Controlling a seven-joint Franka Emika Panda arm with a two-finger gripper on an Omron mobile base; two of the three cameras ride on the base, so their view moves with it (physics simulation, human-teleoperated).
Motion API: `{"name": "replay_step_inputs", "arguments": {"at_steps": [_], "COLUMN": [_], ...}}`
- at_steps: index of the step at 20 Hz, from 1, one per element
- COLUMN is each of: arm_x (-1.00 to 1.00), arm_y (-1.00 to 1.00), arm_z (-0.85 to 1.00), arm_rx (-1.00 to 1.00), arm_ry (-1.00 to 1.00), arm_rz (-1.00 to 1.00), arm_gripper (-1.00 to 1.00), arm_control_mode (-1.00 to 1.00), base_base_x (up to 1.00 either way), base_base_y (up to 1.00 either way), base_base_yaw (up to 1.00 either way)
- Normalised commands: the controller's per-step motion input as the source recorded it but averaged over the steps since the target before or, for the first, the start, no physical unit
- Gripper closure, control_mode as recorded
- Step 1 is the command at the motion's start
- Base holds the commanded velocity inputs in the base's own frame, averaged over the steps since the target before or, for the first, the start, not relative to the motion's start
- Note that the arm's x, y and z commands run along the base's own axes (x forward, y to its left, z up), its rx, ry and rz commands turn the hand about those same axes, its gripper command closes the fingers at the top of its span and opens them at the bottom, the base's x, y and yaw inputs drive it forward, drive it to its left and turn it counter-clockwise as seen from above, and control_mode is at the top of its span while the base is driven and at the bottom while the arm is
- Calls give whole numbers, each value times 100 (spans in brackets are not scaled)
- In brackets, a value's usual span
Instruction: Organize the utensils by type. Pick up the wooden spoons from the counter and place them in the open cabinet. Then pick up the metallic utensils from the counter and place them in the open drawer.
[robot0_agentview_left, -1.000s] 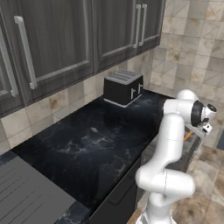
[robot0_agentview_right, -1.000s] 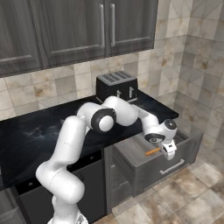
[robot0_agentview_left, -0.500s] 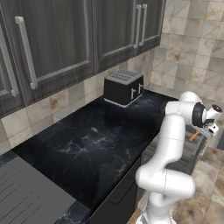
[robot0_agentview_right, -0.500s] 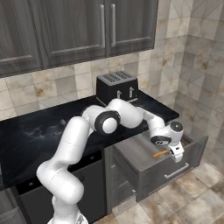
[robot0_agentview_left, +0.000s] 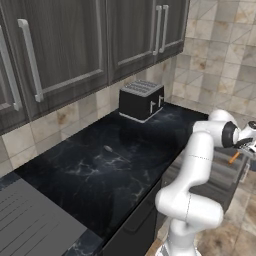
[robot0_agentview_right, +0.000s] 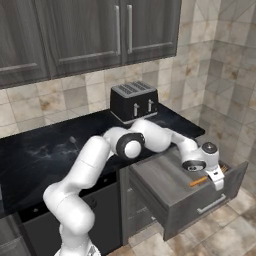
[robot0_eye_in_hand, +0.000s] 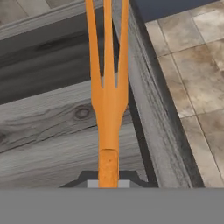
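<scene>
- The gripper (robot0_agentview_right: 214, 176) pinches an orange fork (robot0_eye_in_hand: 107, 100) by its handle; the hand view shows the handle running down between the jaws, and the jaws are pressed close on it.
- The fork points away from the hand, tines forward, but it lies across the drawer (robot0_agentview_right: 197, 207) rather than lengthwise.
- In the right base view the fork (robot0_agentview_right: 198, 181) hangs over the open drawer, near its front right corner and just inside the front panel. I cannot tell whether it touches the drawer floor.
- The hand view puts the tines along the drawer's front panel (robot0_eye_in_hand: 146, 100), with the floor tiles (robot0_eye_in_hand: 197, 78) beyond it; the fork looks inside the wall, but only just.
- The arm reaches far out and low to the robot's right because the drawer is pulled out past the counter (robot0_agentview_left: 100, 165).
- In the left base view the gripper (robot0_agentview_left: 246, 150) sits at the frame's right edge, an orange bit of fork (robot0_agentview_left: 233, 158) beside it.
- My reading: this is the drawer step for a metallic utensil, close to letting go.
- The risk is the near wall: a release here could leave the fork on the rim or tip it to the floor.
- The toaster (robot0_agentview_right: 133, 102) stands at the back of the counter, well apart from the drawer.
</scene>
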Motion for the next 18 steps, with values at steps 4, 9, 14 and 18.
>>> {"name": "replay_step_inputs", "arguments": {"at_steps": [4, 9, 14, 18], "arm_x": [0, 11, 16, 22], "arm_y": [-13, 36, 58, 55], "arm_z": [-39, -3, -7, -10], "arm_rx": [-5, 0, 0, 0], "arm_ry": [1, 0, 0, 0], "arm_rz": [0, 0, 1, 0], "arm_gripper": [100, 100, 100, 100], "arm_control_mode": [-100, -100, -100, -100], "base_base_x": [0, 0, 0, 0], "base_base_y": [0, 0, 0, 0], "base_base_yaw": [0, 0, 0, 0]}}
